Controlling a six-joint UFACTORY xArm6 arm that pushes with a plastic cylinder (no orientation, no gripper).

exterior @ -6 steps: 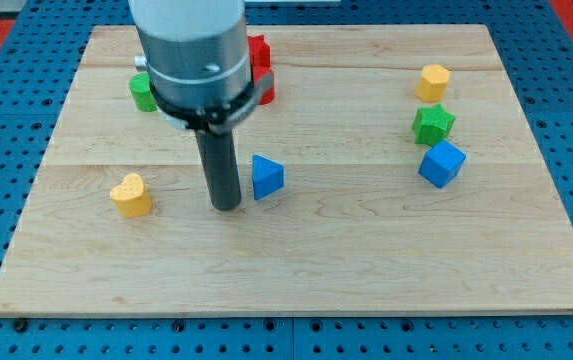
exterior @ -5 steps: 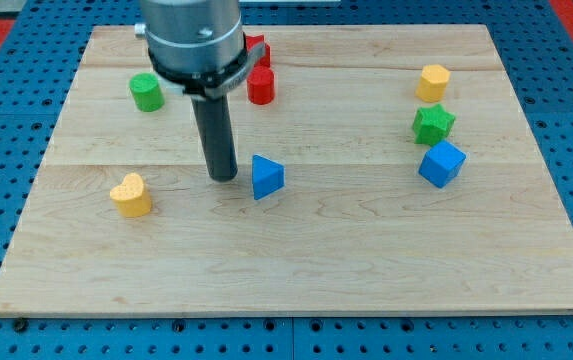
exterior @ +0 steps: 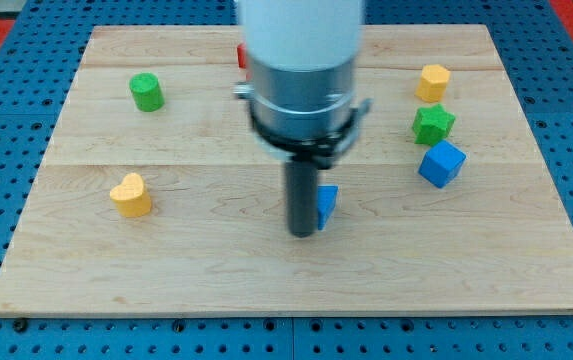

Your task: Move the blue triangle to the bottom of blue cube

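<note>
The blue triangle (exterior: 327, 204) lies near the board's middle, mostly hidden behind my rod. My tip (exterior: 303, 234) rests on the board touching the triangle's left side. The blue cube (exterior: 441, 163) sits at the view's right, well to the right of the triangle and a little higher in the view.
A green star-shaped block (exterior: 433, 124) sits just above the blue cube, with a yellow block (exterior: 432, 81) above that. A green cylinder (exterior: 146, 92) is at top left, a yellow heart-shaped block (exterior: 131, 195) at left. A red block (exterior: 241, 55) peeks out behind the arm.
My tip moved right and down the view, from the triangle's left side. The blue triangle slid right and slightly down with it, closer to the blue cube.
</note>
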